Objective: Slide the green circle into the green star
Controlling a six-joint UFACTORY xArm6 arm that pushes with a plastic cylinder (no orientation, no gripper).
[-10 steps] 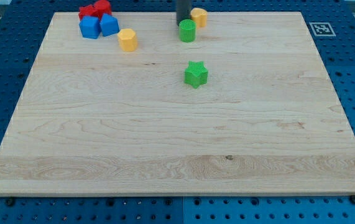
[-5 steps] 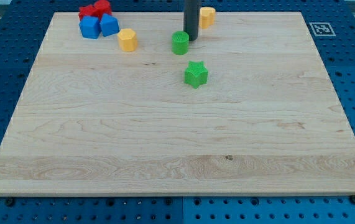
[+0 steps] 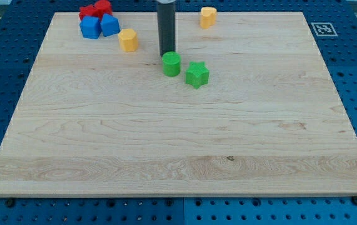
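The green circle [image 3: 171, 64] sits on the wooden board just left of the green star [image 3: 197, 74], with a small gap between them. My tip [image 3: 165, 54] is at the circle's upper left edge, touching or nearly touching it. The dark rod rises from there to the view's top.
A yellow block [image 3: 128, 39] lies up and left of my tip. A yellow heart [image 3: 208, 16] lies near the top edge. Two blue blocks [image 3: 99, 26] and two red blocks [image 3: 95, 9] cluster at the top left corner. A marker tag [image 3: 322, 29] is at the top right.
The green circle has slid down and left, then down toward the star. My tip moved from the circle's upper right to its upper left.
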